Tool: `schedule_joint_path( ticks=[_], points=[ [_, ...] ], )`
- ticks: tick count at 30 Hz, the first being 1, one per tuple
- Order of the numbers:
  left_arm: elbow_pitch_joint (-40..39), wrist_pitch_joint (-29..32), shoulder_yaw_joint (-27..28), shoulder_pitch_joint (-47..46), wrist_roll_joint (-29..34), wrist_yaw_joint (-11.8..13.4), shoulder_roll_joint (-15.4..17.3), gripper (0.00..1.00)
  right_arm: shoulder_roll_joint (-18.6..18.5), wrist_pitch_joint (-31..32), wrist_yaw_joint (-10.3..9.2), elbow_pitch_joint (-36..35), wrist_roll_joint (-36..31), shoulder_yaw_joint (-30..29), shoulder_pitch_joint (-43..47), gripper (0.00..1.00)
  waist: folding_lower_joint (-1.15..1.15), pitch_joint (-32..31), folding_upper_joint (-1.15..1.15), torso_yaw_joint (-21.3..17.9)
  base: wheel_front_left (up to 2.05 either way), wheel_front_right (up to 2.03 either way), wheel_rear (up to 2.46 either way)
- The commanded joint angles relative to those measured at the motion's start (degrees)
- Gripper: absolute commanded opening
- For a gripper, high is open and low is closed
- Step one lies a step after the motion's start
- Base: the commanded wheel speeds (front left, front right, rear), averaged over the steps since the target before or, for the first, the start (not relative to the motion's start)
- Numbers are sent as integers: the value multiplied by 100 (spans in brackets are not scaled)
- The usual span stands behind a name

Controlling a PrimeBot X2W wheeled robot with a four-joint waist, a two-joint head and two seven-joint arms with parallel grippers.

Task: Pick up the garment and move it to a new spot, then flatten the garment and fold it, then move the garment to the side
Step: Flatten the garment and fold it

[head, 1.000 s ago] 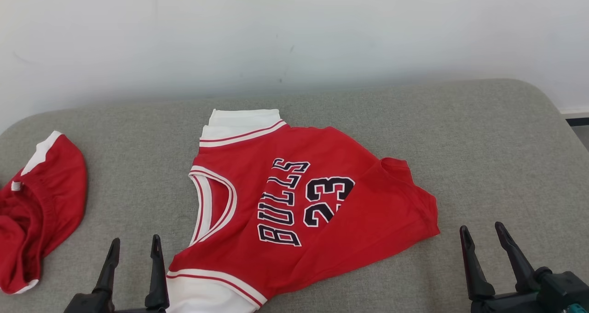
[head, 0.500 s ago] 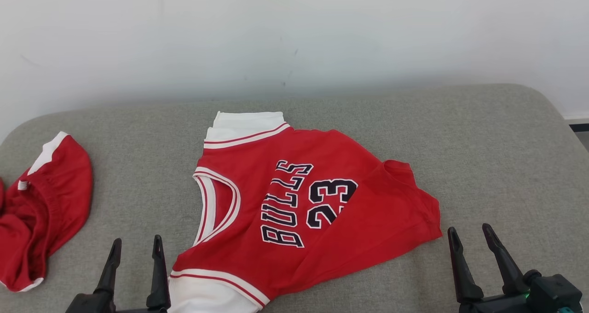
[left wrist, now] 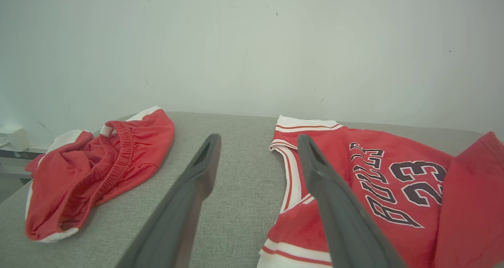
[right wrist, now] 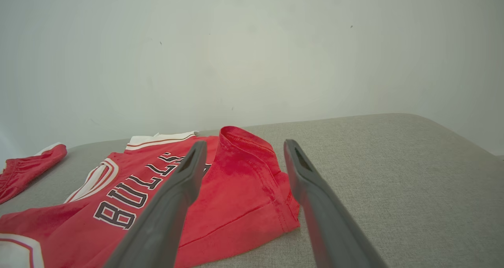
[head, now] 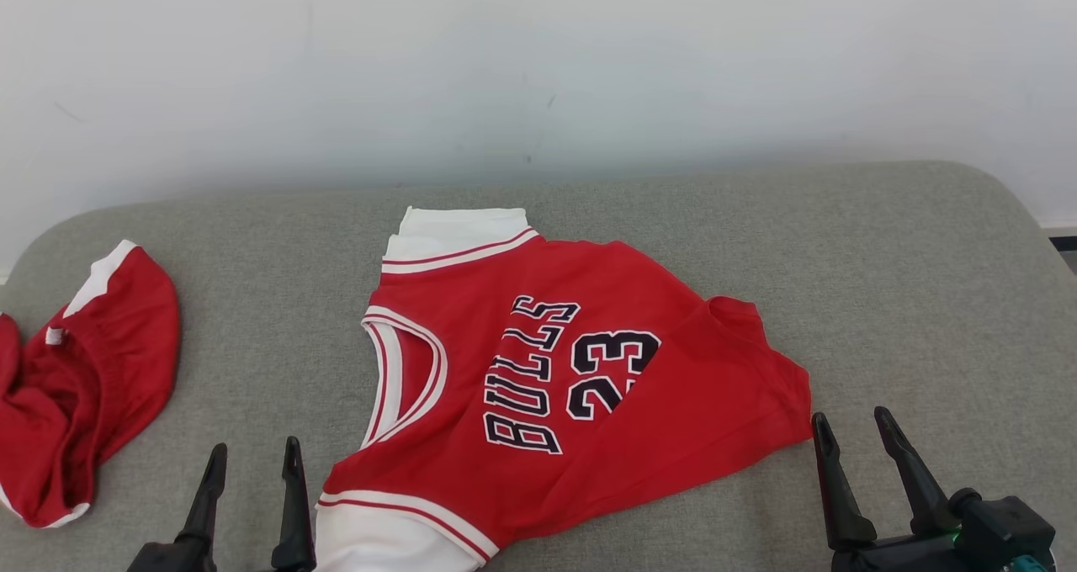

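The red jersey [head: 538, 362] lies part-folded mid-table [head: 883, 261] between the left gripper [head: 255, 447] and right gripper [head: 851, 416], both wide open and empty, its hem corner just beside the right one.

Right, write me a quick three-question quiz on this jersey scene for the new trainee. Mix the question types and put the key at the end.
1. True or false: the left gripper and the right gripper both stand open, holding nothing.
2. Where do the red shorts lie?
A. to the robot's left of the jersey, apart from it
B. on top of the jersey
C. to the robot's right of the jersey
3. Fill in the blank: a flap of the jersey is folded over part of the printed number ___.

Key: 1 true; 2 A; 3 23.
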Motion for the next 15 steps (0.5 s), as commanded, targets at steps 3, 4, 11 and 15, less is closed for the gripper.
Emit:
schedule_joint_path(
  ticks=[3, 4, 11, 15],
  points=[
    [-3, -3, -7, 84, -26, 9, -6, 100, -31, -3, -14, 5, 31, -1, -26, 100, 0, -3, 0, 20, 0, 0, 0],
    [-5, -3, -17, 89, -29, 10, -6, 100, -37, -4, -14, 8, 35, -7, -25, 100, 0, -3, 0, 29, 0, 0, 0],
    [184, -3, -225, 198, 22, -147, -7, 100, -221, -4, -14, 150, 40, 44, -98, 100, 0, 44, 0, 119, 0, 0, 0],
    [465, -3, -378, 245, 144, -321, 37, 100, -511, -3, -13, 394, 84, 167, -308, 100, 0, 182, 0, 185, 0, 0, 0]
  ],
)
